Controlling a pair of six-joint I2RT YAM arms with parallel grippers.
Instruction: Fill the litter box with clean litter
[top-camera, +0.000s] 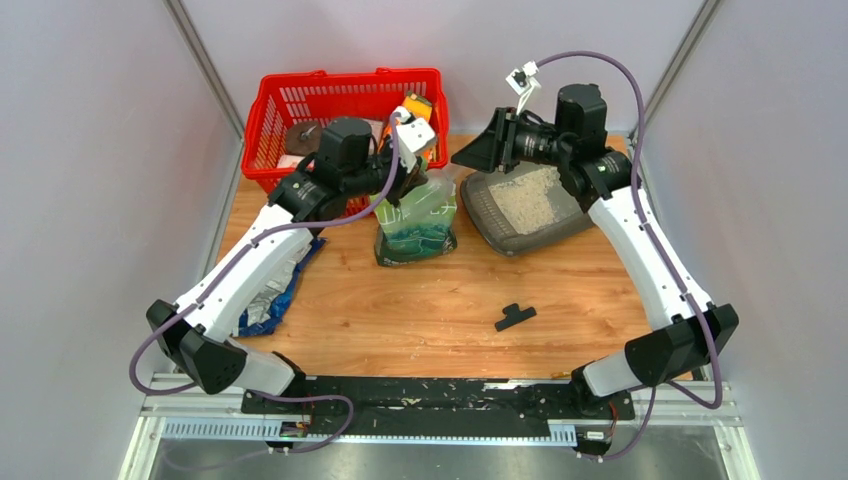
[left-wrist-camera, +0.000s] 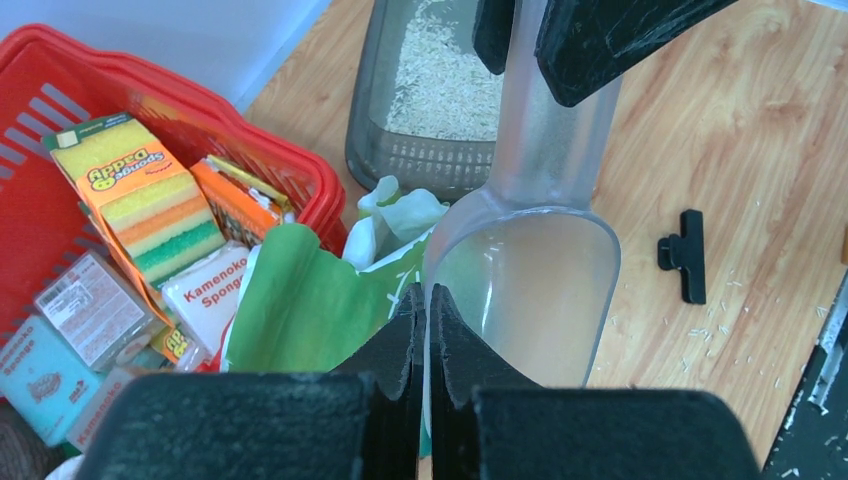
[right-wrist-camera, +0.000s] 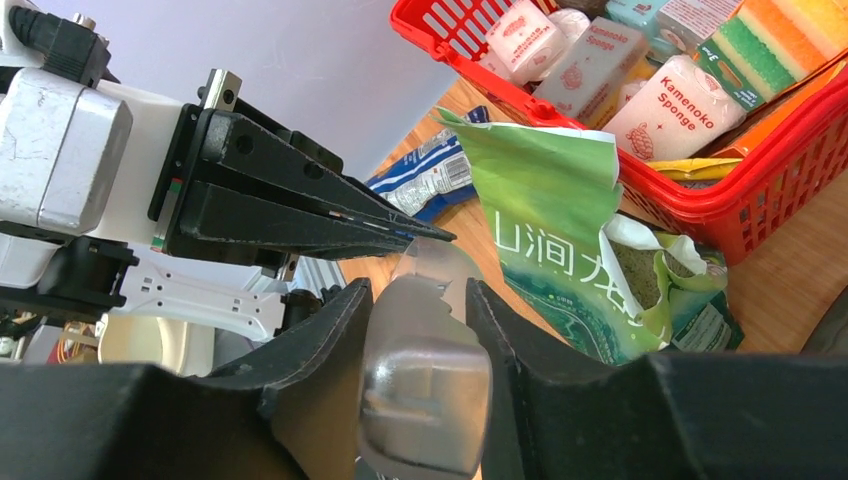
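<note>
The dark grey litter box (top-camera: 492, 232) sits at the back right of the table, with pale clean litter (top-camera: 530, 198) covering part of its floor; it also shows in the left wrist view (left-wrist-camera: 420, 165) with the litter (left-wrist-camera: 445, 80). A clear plastic scoop (left-wrist-camera: 530, 280) hangs empty between both grippers, over the open green-and-white pouch (top-camera: 415, 225). My left gripper (left-wrist-camera: 422, 295) is shut on the scoop's thin rim. My right gripper (right-wrist-camera: 418, 290) is closing on the scoop's handle (right-wrist-camera: 430, 400), left of the litter box (top-camera: 478, 150).
A red mesh basket (top-camera: 300, 100) of sponges stands at the back left, right behind the pouch. A blue-silver foil bag (top-camera: 275, 290) lies under my left arm. A black clip (top-camera: 515, 316) lies front centre. Loose granules dot the table's front edge.
</note>
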